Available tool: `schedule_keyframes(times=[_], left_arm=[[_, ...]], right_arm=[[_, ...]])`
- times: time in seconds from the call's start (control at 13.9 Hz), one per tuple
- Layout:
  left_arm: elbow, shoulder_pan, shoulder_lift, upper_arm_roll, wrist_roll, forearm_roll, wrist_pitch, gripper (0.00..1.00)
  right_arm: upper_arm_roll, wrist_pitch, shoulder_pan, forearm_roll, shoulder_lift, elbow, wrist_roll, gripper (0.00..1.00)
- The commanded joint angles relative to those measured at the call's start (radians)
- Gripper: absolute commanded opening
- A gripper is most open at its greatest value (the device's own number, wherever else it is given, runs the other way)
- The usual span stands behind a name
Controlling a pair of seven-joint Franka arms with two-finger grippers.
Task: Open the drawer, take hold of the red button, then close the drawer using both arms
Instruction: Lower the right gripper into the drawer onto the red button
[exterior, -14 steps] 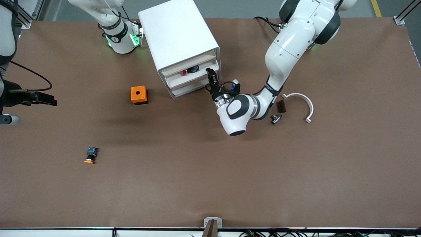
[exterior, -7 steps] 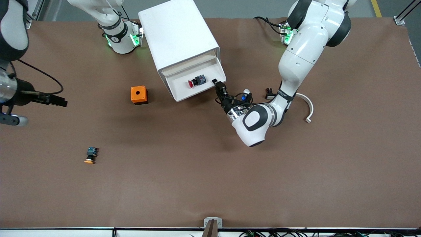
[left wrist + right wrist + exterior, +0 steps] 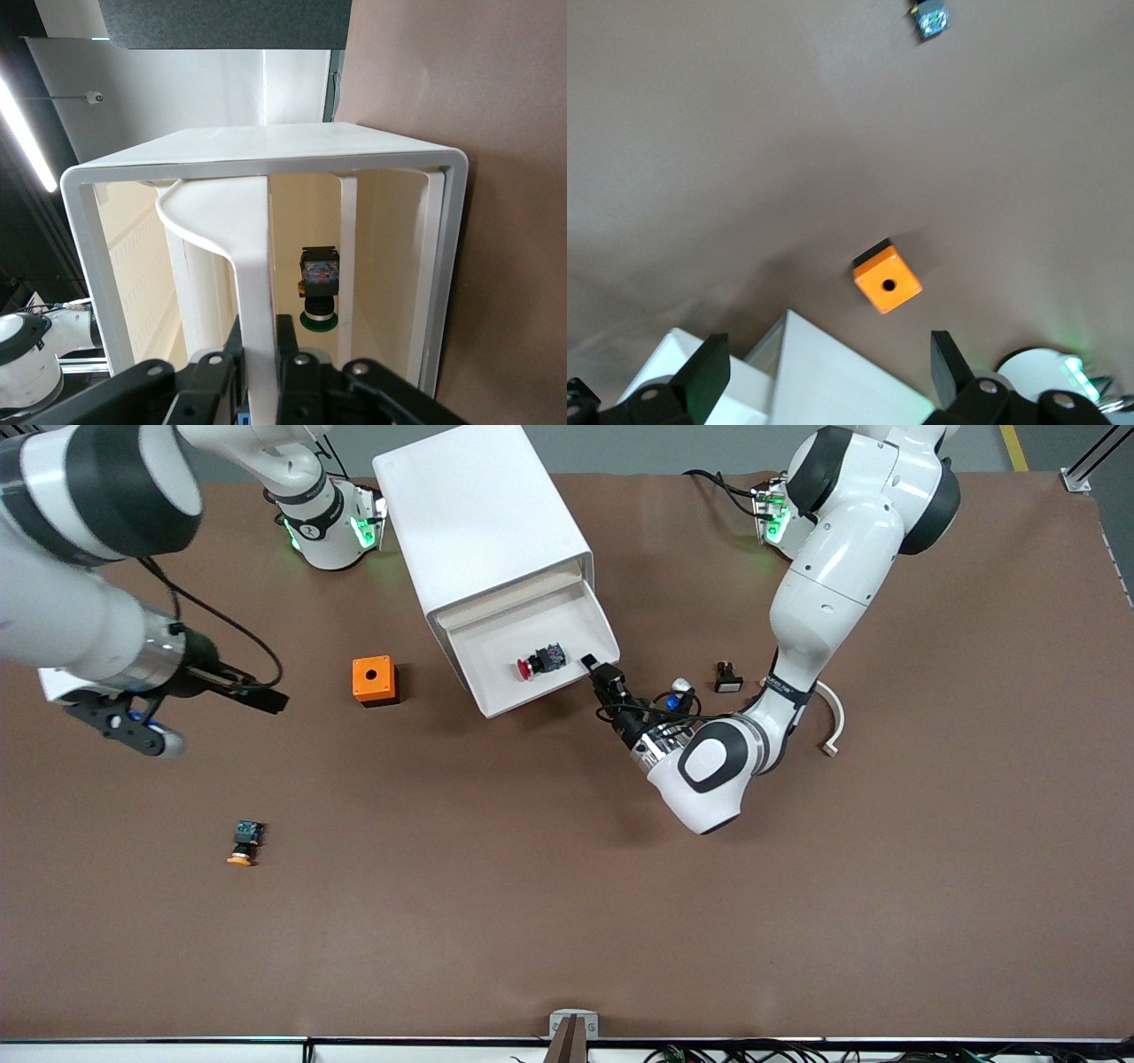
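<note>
The drawer (image 3: 532,657) stands pulled out — the left gripper (image 3: 602,682) jaws narrow around its front edge. The button (image 3: 540,661) lies inside. Next, the right gripper (image 3: 257,698), jaws wide over the surface, must reach in.

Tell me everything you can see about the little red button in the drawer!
The button is small, with a round red cap on a black body whose back end looks blue-green. It lies on its side on the floor of the open drawer, red cap toward the right arm's end of the table. Nothing grips it. The left gripper is shut on the drawer's front edge, beside it. In the left wrist view the button doesn't show; the one deep inside has a green cap.
</note>
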Motion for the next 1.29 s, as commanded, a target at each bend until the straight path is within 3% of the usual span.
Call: schedule_keyframes(times=[0.0,0.07,0.22,0.5,0.79,1.01,1.22], left_arm=[[0.022,0.019,0.014,0.0,0.052,-0.021,-0.001,0.6],[0.022,0.017,0.013,0.0,0.1,-0.029,-0.001,0.77],[0.035,0.019,0.005,-0.006,0.172,-0.029,-0.001,0.97],[0.081,0.02,-0.001,0.002,0.432,-0.021,-0.001,0.99],[0.136,-0.001,-0.014,0.093,0.781,-0.001,0.002,0.99],[0.165,-0.032,-0.02,0.152,0.965,0.041,0.016,0.99],[0.168,-0.039,-0.055,0.166,1.155,0.152,0.123,0.99]], right_arm=[[-0.008,0.079,0.13,0.016,-0.016,-0.065,0.227,1.0],[-0.008,0.13,0.189,0.015,-0.014,-0.092,0.323,1.0],[-0.008,0.228,0.275,0.015,-0.013,-0.143,0.458,1.0],[-0.01,0.369,0.388,0.01,-0.003,-0.232,0.625,1.0],[-0.01,0.539,0.474,0.004,0.012,-0.341,0.802,1.0],[-0.01,0.581,0.527,-0.003,0.059,-0.336,0.891,1.0],[-0.01,0.601,0.567,-0.003,0.116,-0.327,0.939,1.0]])
